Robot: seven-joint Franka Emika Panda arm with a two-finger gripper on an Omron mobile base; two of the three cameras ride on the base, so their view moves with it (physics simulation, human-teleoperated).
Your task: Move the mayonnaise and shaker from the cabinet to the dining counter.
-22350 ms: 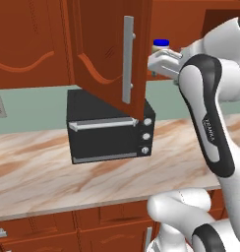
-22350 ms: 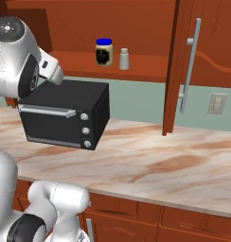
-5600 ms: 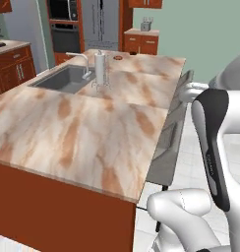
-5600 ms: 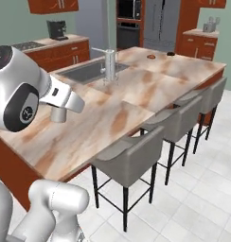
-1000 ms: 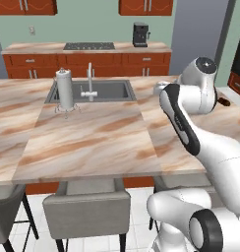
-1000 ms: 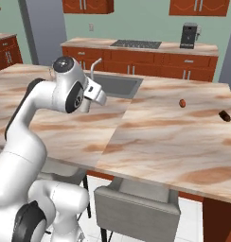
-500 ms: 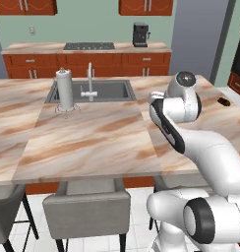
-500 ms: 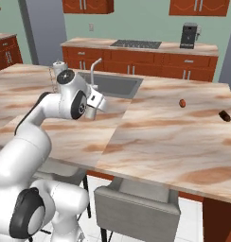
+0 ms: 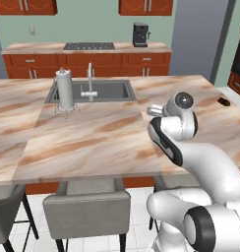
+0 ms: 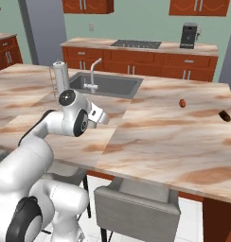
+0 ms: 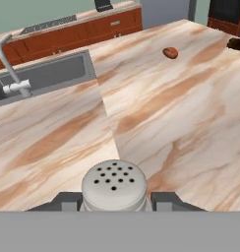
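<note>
In the hand view a small grey shaker (image 11: 114, 186) with a perforated top sits between my fingertips (image 11: 166, 200), so my gripper (image 11: 114, 201) is shut on it. It hangs low over the dining counter (image 11: 166, 113), a beige marble top with brown veins. From the base views, the gripper (image 9: 155, 110) (image 10: 99, 115) hovers just above the counter (image 9: 92, 138) near its middle, to the right of the sink. The mayonnaise and the cabinet are out of view.
A steel sink (image 9: 102, 91) with a faucet (image 9: 90, 81) is set into the counter, and a tall grey cylinder on thin legs (image 9: 64, 91) stands to its left. Two small brown things (image 10: 182, 103) (image 10: 224, 115) lie far right. Grey stools (image 9: 87, 206) line the near edge.
The arm has folded downward and carried the shaker lower over the counter. The base has stayed put.
</note>
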